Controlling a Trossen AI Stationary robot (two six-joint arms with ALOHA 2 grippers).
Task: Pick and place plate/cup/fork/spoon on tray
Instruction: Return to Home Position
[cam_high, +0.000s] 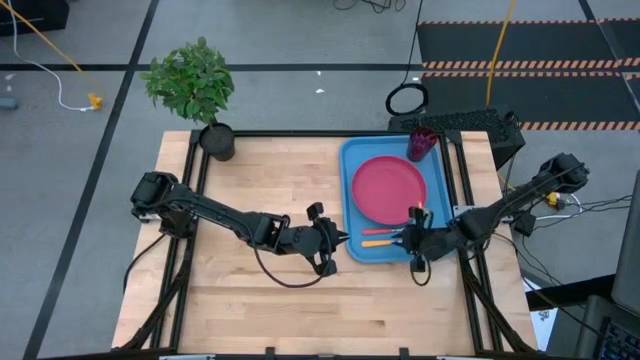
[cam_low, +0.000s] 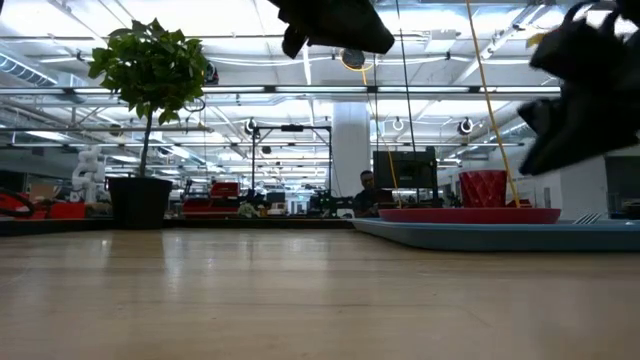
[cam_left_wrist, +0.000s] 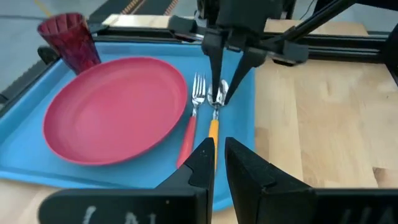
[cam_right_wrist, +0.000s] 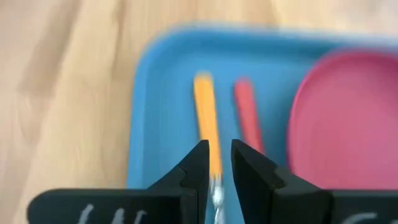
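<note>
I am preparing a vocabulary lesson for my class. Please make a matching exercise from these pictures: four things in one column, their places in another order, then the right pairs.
Things
1 plate
2 cup
3 spoon
4 plant pot

Places
a on the wooden table, off the tray
b beside the fork, on the tray
c in a corner of the tray
d in the tray's middle

Pairs: 1-d, 2-c, 3-b, 4-a

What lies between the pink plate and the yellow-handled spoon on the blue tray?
A pink-handled fork lies between the plate and the spoon, seen in the left wrist view.
</note>
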